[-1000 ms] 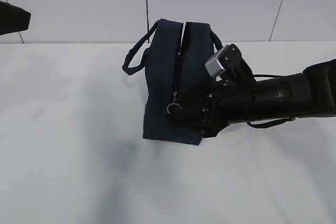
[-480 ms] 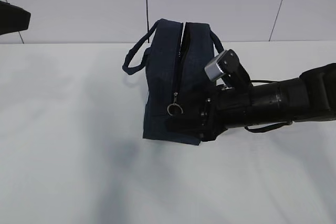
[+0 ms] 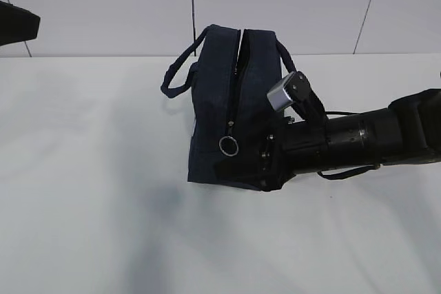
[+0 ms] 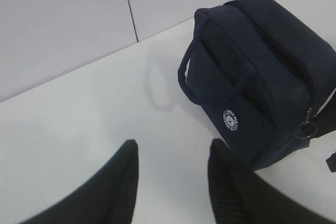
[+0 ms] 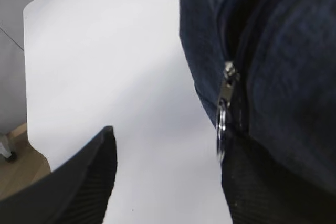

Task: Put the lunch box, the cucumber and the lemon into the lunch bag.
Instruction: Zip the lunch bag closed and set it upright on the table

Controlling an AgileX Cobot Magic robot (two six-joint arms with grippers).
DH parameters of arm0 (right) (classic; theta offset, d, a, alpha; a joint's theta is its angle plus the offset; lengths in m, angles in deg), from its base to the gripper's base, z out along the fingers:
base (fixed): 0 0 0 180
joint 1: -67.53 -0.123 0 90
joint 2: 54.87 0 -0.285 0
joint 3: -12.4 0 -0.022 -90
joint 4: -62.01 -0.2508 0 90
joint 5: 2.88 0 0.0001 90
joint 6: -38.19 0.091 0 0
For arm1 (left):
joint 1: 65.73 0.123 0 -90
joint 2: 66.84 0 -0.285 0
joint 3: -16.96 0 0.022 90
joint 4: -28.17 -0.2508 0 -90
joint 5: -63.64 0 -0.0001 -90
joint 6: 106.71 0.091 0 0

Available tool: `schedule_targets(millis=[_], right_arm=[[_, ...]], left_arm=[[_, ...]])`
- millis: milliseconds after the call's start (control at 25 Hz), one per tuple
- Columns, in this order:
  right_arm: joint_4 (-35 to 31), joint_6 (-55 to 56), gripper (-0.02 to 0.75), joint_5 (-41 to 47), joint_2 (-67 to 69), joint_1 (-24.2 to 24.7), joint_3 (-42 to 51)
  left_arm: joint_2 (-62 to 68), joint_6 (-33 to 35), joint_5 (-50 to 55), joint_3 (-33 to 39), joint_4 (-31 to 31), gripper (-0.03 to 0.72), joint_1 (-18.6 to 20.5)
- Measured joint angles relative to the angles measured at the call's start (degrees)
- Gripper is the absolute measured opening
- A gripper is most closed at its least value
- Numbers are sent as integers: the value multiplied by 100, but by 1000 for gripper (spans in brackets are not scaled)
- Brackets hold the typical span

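Exterior view: the lunch bag (image 3: 227, 111) stands upright on the white counter (image 3: 89, 191), end-on to the camera, its zipper running up the near face and over the top. The zipper's ring pull (image 3: 229, 146) hangs low on that face, and a pale sliver shows along the upper run, so the top looks partly parted — hedged, since the angle is poor. The right arm reaches in level from the right, its gripper (image 3: 265, 160) low in front of the bag's near face beside the ring.

Right wrist view: the right fingers (image 5: 79, 182) stand apart, nothing between them. One finger sits out over bare counter, the other is in front of the bag's face just below the ring. Likely lined up to catch the ring and work the zipper, or to steady the bag; no grip yet.

Left wrist view: the left gripper (image 4: 170, 182) hovers off to the bag's left, well apart from it, fingers spread and empty. It faces the side with the round white logo (image 4: 231, 119) and one loop handle (image 4: 197, 69). Reads as standing by.

Lunch box, cucumber and lemon: none visible in any view. Whether they are inside the bag or off-frame cannot be told.
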Motion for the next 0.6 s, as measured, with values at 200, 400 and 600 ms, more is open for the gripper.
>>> schedule_targets(millis=[200, 400, 600], right_arm=[[0, -10, 474, 0, 46, 0, -119], [0, -19, 474, -189, 46, 0, -393], [11, 112, 474, -232, 46, 0, -441]], left_arm=[[12, 0, 0, 0, 0, 318, 0], [62, 0, 0, 0, 0, 318, 0], [113, 0, 0, 0, 0, 318, 0]])
